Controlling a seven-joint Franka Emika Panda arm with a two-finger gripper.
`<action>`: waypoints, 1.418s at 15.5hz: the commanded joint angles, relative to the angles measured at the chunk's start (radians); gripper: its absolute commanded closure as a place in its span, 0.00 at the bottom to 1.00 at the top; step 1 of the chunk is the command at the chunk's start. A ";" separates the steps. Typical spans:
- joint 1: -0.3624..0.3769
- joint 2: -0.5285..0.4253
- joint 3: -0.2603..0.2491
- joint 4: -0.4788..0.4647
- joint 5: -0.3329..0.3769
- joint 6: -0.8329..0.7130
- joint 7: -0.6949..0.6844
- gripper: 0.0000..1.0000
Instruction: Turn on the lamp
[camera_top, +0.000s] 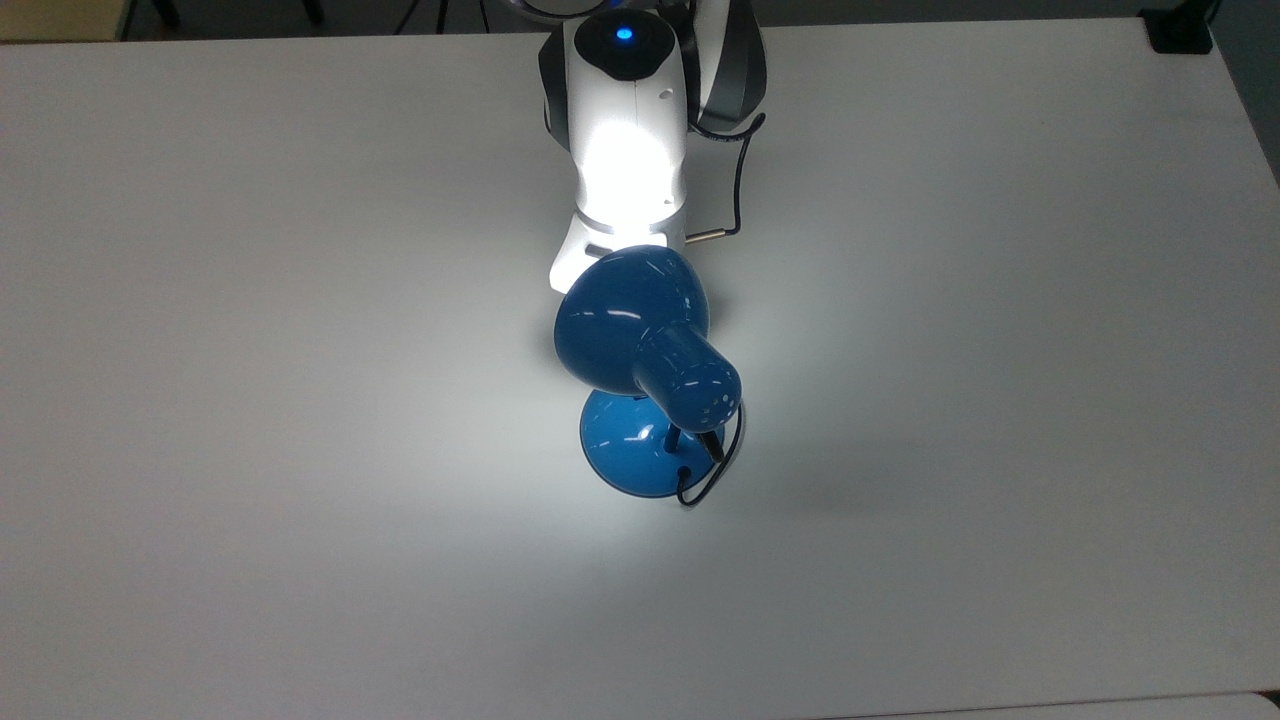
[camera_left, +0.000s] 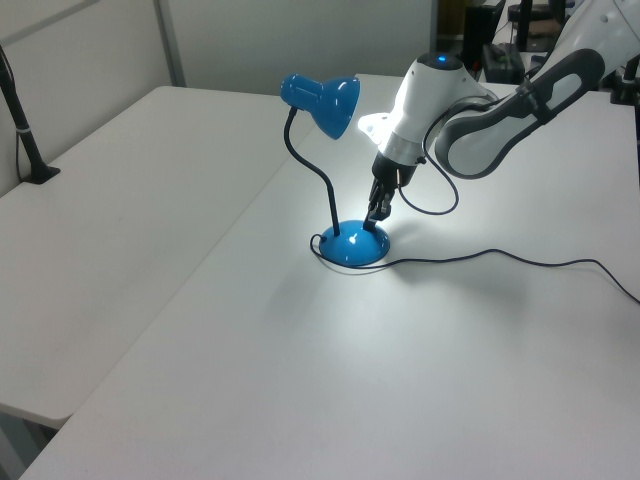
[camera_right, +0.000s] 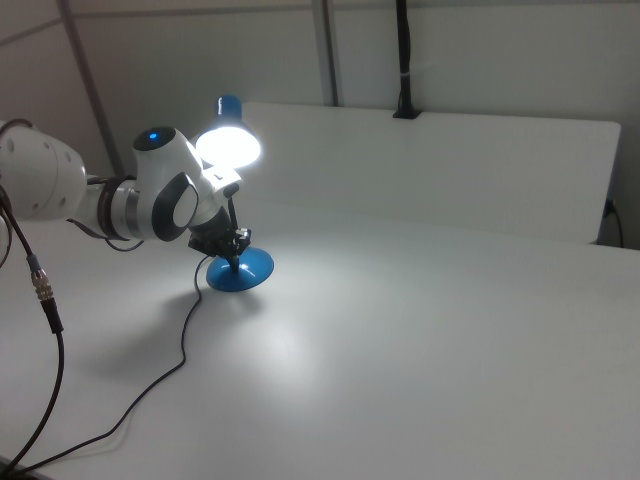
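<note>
The blue lamp stands mid-table and is lit: its shade glows white, and a bright patch falls on the table and on my white wrist. In the left view the lamp's shade sits on a curved black neck above the round base. My gripper points down with its tips on the base's far side, shut with nothing held. In the right view the gripper touches the base. The shade hides the gripper in the top view.
The lamp's black cord trails across the table toward the left view's right. A second cable hangs near the right view's left edge. A black post stands at the adjoining table's edge. A black clamp sits at a far corner.
</note>
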 joint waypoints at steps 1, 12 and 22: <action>-0.007 -0.069 0.001 -0.002 0.003 -0.205 0.044 1.00; -0.026 -0.350 -0.012 0.043 -0.029 -0.784 0.213 0.98; -0.103 -0.404 -0.015 0.222 -0.014 -0.978 0.214 0.00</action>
